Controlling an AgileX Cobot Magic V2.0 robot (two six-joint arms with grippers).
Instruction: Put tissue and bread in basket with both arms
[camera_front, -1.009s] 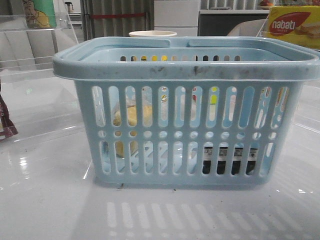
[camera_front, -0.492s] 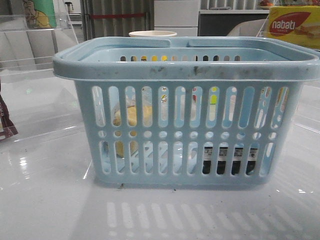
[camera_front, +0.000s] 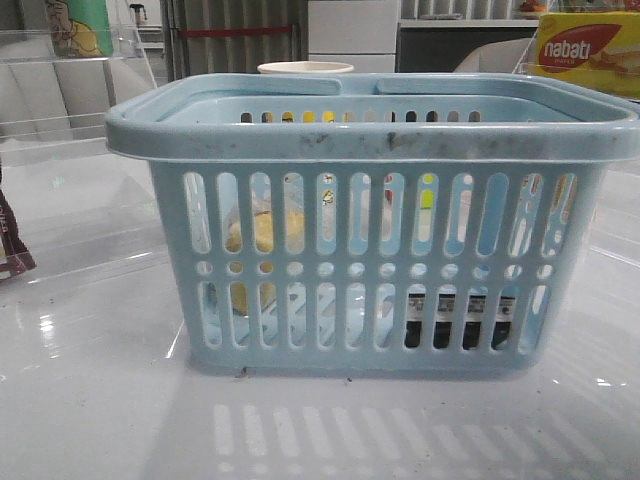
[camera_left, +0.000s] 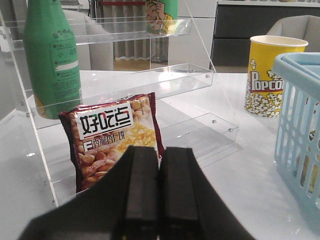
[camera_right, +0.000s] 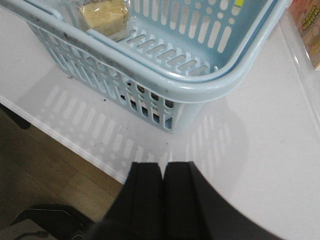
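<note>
The light-blue basket (camera_front: 370, 150) stands in the middle of the table and fills the front view. Through its slots I see the tan-yellow bread (camera_front: 262, 232) inside at the left and the black tissue packet (camera_front: 445, 318) on the floor at the right. The right wrist view shows the basket (camera_right: 165, 85) from above with the bread (camera_right: 104, 15) in it. My left gripper (camera_left: 159, 160) is shut and empty, away from the basket (camera_left: 300, 130), near a snack bag. My right gripper (camera_right: 163, 172) is shut and empty above the table edge beside the basket.
A clear acrylic shelf (camera_left: 150, 82) holds a green bottle (camera_left: 51, 55) and a red snack bag (camera_left: 112, 135). A yellow popcorn cup (camera_left: 270, 75) stands behind the basket. A nabati box (camera_front: 588, 50) sits at the back right. The table edge and floor (camera_right: 45, 165) lie under the right gripper.
</note>
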